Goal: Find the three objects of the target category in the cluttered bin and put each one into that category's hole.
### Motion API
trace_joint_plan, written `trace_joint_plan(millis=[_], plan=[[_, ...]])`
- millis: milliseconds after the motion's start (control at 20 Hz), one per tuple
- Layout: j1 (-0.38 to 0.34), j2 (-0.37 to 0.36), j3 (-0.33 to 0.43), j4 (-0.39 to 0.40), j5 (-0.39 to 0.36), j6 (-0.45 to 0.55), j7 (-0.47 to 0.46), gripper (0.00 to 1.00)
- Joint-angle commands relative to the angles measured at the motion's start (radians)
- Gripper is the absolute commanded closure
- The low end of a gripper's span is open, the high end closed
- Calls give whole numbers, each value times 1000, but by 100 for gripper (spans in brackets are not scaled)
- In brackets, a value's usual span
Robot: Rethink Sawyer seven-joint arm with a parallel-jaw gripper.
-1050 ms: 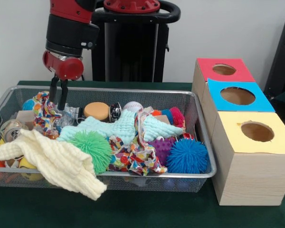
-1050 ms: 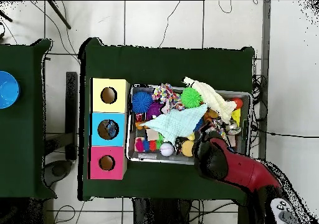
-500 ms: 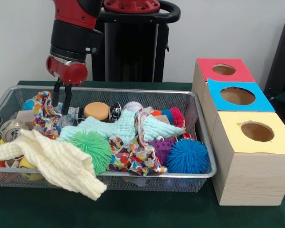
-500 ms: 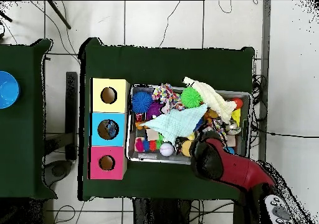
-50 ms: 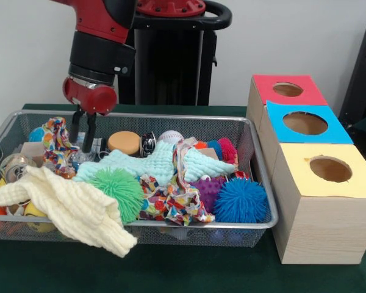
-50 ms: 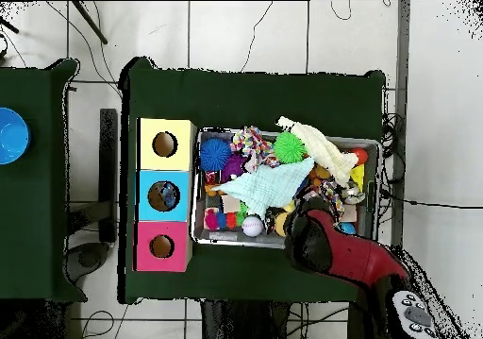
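My gripper [image 5: 84, 138], fingers a little apart and holding nothing, has shifted sideways along the wire bin's [image 5: 256, 160] far side toward the tan disc [image 5: 124, 142], so the search continues, something blue already in the blue box's hole.

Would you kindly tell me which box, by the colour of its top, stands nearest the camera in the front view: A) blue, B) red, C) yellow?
C: the yellow-topped box sits lowest and nearest, with the blue box and then the red box behind it.
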Motion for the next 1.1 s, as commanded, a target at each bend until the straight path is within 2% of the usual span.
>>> trace_joint_plan(millis=[50, 400, 700, 1100], plan=[[-2, 50, 32, 64, 10, -93, 139, 0], [-4, 56, 23, 74, 7, -107, 136, 0], [40, 21, -26, 85, 31, -51, 127, 0], [68, 30, -53, 101, 50, -76, 151, 0]])
